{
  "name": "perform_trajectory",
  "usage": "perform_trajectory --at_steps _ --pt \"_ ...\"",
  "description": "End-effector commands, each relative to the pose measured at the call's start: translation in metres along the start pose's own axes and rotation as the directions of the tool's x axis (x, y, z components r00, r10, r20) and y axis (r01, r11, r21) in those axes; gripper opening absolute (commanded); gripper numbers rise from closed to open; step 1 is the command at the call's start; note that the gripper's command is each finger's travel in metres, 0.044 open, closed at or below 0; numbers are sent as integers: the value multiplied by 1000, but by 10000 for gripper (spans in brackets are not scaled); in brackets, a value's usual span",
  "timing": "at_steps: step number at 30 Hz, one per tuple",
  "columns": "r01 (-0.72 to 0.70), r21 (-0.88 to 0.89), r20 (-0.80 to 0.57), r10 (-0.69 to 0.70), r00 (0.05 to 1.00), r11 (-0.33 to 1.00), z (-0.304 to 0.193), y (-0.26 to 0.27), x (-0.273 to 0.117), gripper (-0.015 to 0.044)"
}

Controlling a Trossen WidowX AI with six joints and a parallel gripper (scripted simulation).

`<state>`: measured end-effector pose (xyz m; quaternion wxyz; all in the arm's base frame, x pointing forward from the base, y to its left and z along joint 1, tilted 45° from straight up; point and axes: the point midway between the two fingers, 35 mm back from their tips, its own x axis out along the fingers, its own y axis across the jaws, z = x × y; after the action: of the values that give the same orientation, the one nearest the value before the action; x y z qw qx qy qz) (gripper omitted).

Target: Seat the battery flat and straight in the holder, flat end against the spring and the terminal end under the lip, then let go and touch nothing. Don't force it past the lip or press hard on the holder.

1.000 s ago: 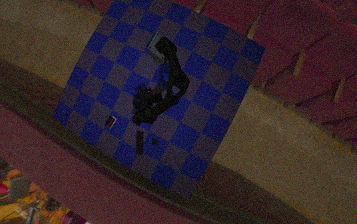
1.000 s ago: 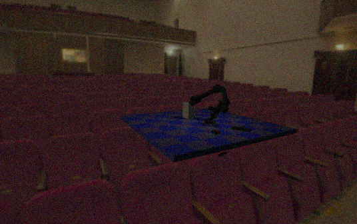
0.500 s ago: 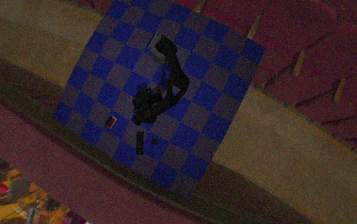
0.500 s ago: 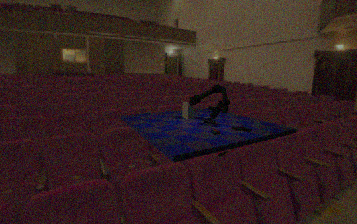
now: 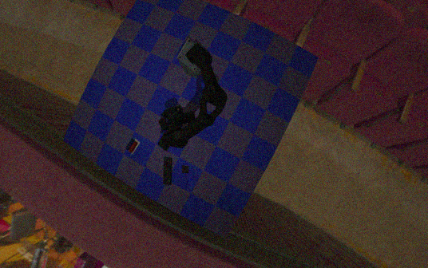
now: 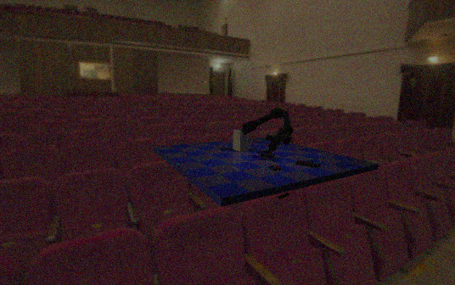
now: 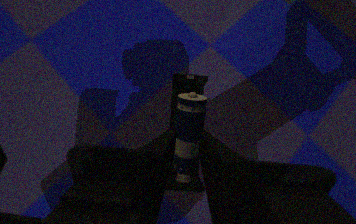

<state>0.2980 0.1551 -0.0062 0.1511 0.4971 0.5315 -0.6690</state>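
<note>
Lengthwise over the holder (image 7: 190, 80), the battery (image 7: 189, 135), terminal lipward, is end-effector-gripped.

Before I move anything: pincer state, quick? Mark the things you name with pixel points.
Pincer (image 7: 187, 131): closed on the battery (image 7: 190, 131), which is over the dark holder (image 7: 190, 78); whether it is fully seated cannot be told.

In the top view, a pale rectangular base plate (image 5: 184, 53) lies on a blue-and-grey checkered board (image 5: 275, 147) (image 6: 272, 187), above centre. Lower left of centre sits a small red-and-dark block with a pale edge (image 5: 132, 146) (image 6: 275, 168). Right of it and lower lies a long dark bar (image 5: 168, 171) (image 6: 307, 163), with a small dark square piece (image 5: 185, 169) just beside its right side.
</note>
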Motion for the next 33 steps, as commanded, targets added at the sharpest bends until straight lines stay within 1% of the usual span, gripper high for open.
perform_trajectory --at_steps 1,33 --pt "-2 -4 -19 2 1000 1000 -5 0 -2 75" --pt "0 -4 -10 -1 1000 1000 -6 0 -3 75"
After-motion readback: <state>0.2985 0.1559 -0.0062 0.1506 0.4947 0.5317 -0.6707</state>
